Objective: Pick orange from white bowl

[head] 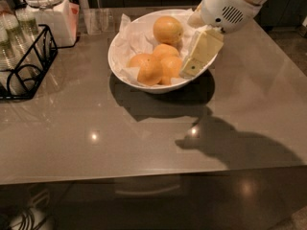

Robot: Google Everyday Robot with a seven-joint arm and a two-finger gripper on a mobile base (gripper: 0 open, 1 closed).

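Observation:
The white bowl (114, 61) sits at the back middle of the grey table, lined with crumpled white paper. It holds several oranges: one orange (168, 29) at the far side and a cluster of three (152, 65) nearer the front. My gripper (194, 65) hangs from the white arm (225, 8) that comes in from the upper right. It is over the bowl's right side, its tip down beside the right-hand orange of the cluster. I cannot tell whether it touches that orange.
A white lidded jar (46, 9) stands at the back left. A black wire rack (23, 61) with glasses sits at the left edge. A clear glass (96, 20) stands to the left of the bowl. The table's front edge (144, 178) runs across the lower frame.

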